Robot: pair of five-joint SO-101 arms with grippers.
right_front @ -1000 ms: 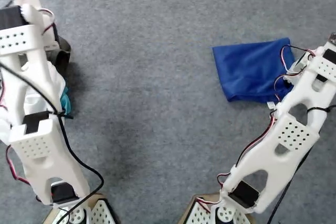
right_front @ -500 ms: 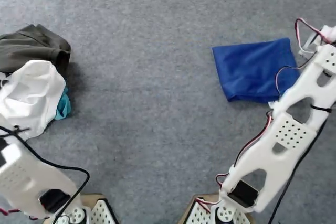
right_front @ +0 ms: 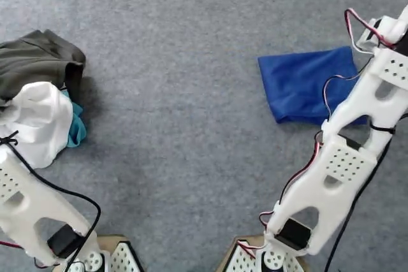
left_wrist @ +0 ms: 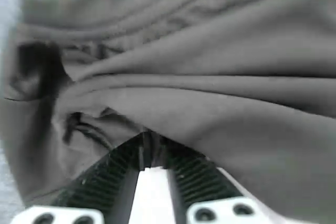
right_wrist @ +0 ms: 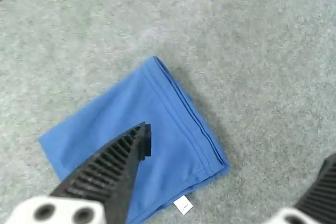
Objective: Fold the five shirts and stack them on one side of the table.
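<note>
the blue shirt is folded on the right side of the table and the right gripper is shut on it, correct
Not quite. The blue shirt is folded on the right side of the table, but the right gripper is open, not shut on it: its fingers stand wide apart and grip none of the cloth. The right wrist view shows it.

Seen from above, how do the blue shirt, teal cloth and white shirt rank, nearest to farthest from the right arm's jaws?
1. Folded blue fabric shirt, on the right side.
2. Teal fabric piece, at the left pile's inner edge.
3. Crumpled white fabric shirt, farther left.
</note>
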